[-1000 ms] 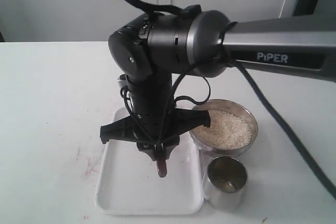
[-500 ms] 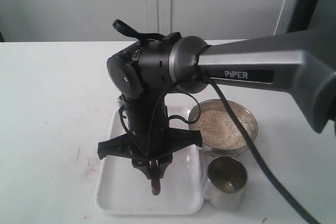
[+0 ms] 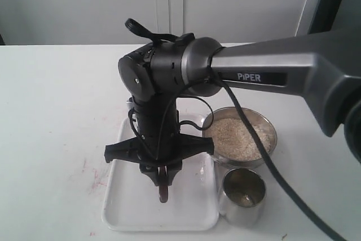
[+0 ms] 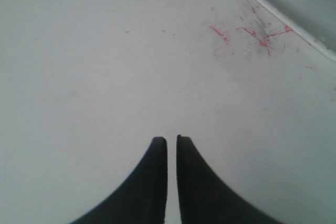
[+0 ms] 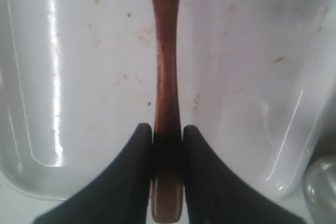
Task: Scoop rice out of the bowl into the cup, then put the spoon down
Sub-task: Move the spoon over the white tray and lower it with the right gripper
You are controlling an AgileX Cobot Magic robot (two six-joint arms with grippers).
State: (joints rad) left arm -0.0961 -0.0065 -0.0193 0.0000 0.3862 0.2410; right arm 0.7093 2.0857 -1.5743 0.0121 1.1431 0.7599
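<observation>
The right gripper [image 5: 168,129] has been brought lower over the white tray [image 3: 127,210], clenched on the wooden spoon [image 5: 167,51] (held by its handle), which could be bounced out if let go too high.

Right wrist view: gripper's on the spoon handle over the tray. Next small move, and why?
Probably lower the spoon a little onto the tray, then open to set it down. The right gripper is shut on the handle, the bowl holds plenty of rice, and the cup looks nearly empty, but scooping seems done, as the spoon is being lowered over the tray. Whether the spoon touches the tray is unclear.
</observation>
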